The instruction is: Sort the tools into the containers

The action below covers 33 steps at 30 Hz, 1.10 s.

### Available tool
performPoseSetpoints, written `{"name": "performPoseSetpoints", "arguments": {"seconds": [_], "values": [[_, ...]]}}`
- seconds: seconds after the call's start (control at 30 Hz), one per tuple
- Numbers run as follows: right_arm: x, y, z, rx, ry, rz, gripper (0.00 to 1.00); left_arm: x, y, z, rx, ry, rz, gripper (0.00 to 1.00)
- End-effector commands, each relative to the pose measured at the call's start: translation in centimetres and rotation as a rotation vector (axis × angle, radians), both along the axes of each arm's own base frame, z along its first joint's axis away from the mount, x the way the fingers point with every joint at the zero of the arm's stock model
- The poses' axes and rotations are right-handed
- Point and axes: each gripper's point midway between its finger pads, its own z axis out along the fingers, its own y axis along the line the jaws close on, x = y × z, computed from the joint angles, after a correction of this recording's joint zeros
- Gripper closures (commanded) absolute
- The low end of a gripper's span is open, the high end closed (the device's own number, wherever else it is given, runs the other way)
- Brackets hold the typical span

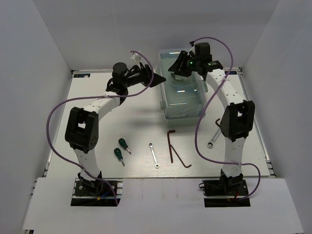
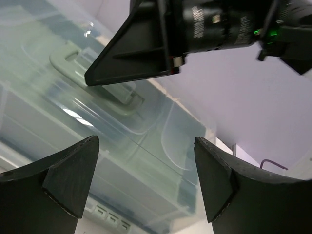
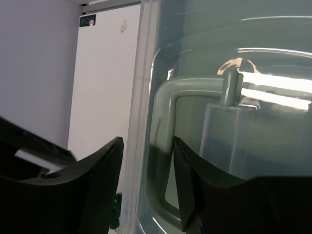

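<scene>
The scene sits in a plain white booth: a white table (image 1: 122, 112) closed in by bare white walls (image 1: 97, 29) at the back and both sides, with metal rails (image 1: 265, 146) along its side edges and a small blue label (image 1: 83, 74) at its far left corner. The arms' bases are bolted to a white ledge (image 1: 161, 204) at the near edge, and purple cables (image 1: 51, 117) loop beside each arm. The pale mint-green toolbox (image 1: 183, 105) stands at the far middle of the table, its translucent lid (image 2: 146, 141) down. All the tools lie on the near half of the table, outside the box: two green-handled screwdrivers (image 1: 121, 150) side by side on the left, a small wrench (image 1: 154, 154) next to them, two dark hex keys (image 1: 171, 146) together in a narrow V at the centre, and a longer wrench (image 1: 213, 138) just beside the right arm. The left gripper (image 1: 157, 80) hangs in the air just beside the box's left edge, its jaws spread wide and holding nothing. The right gripper (image 1: 178, 69) is over the lid, jaws about half apart and straddling one end of the handle (image 3: 165, 112), with a gap showing beside one finger (image 3: 97, 185).
</scene>
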Motion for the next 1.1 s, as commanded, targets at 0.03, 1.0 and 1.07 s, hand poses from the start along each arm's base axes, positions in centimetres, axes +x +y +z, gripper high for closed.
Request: {"name": "performPoseSetpoints", "arguments": {"seconds": [0.03, 1.0, 1.07], "values": [[-2.6, 1.9, 4.8, 0.133, -0.034, 0.108, 0.49, 0.8, -1.9, -0.3, 0.005, 0.026, -0.011, 0.11], [-3.3, 1.0, 7.0, 0.315, 0.029, 0.165, 0.53, 5.4, -7.1, -3.5, 0.162, 0.094, 0.187, 0.15], [-3.5, 1.1, 7.6, 0.344, 0.033, 0.186, 0.47, 5.6, -7.6, -3.8, 0.173, 0.107, 0.193, 0.16]]}}
